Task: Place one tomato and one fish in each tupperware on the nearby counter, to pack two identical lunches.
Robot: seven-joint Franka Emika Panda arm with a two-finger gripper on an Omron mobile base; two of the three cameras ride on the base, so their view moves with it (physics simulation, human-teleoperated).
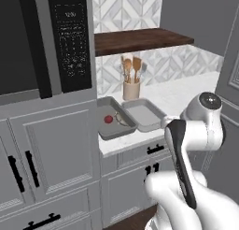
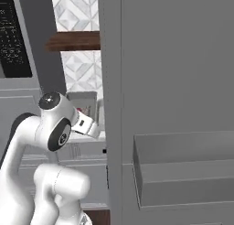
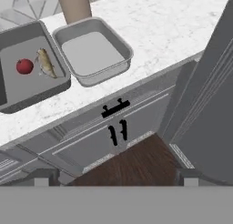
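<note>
A: Gripper first. Jaws wide apart, nothing between them, only the two tips low in the hand view. It hangs out in front of the cabinets, off the counter edge.

B: Trays?

A: Two tupperware. The left tupperware already has one tomato and one fish lying just beside each other on its floor. The right tupperware touches it on the side and looks bare inside.

B: So half done?

A: My read, yes: one lunch packed, the second one untouched. The step in hand looks like going off to fetch the next item.

B: Where's the second tomato and fish?

A: Can't tell from these views. There's a tall grey panel close on the right, could be a fridge door, not sure.

B: Advice?

A: Keep the jaws spread until they're around the item. Swing wide of that panel and the tan utensil cup behind the trays. On return, drop into the right tray only, low and centred, so a round tomato won't roll over the rim.
</note>
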